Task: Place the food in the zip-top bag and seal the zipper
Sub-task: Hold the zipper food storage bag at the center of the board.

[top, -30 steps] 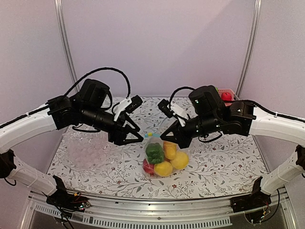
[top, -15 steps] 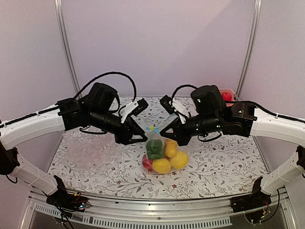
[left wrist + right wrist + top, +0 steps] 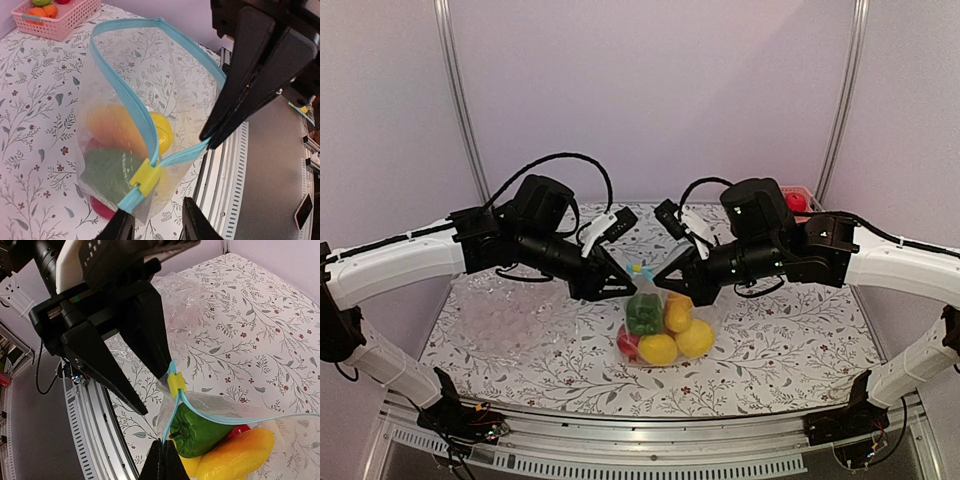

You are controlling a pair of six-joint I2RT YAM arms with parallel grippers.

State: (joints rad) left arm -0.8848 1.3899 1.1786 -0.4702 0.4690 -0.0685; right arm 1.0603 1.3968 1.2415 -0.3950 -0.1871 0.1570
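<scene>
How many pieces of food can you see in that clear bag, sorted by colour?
Green pepper: 1
Red piece: 1
Yellow fruit: 2
Yellow-orange fruit: 1
Total: 5 showing inside the zip-top bag; anything hidden behind them cannot be counted.

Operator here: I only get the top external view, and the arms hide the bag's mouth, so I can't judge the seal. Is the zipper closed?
Observer: No. In the left wrist view the zipper gapes in a wide loop beyond its yellow slider.
Operator: Is either gripper holding it?
Observer: The right gripper is shut on the zipper, as its own wrist view shows.
Operator: And the left?
Observer: The left gripper is open. The zipper's end runs down beside one of its fingers.
</scene>
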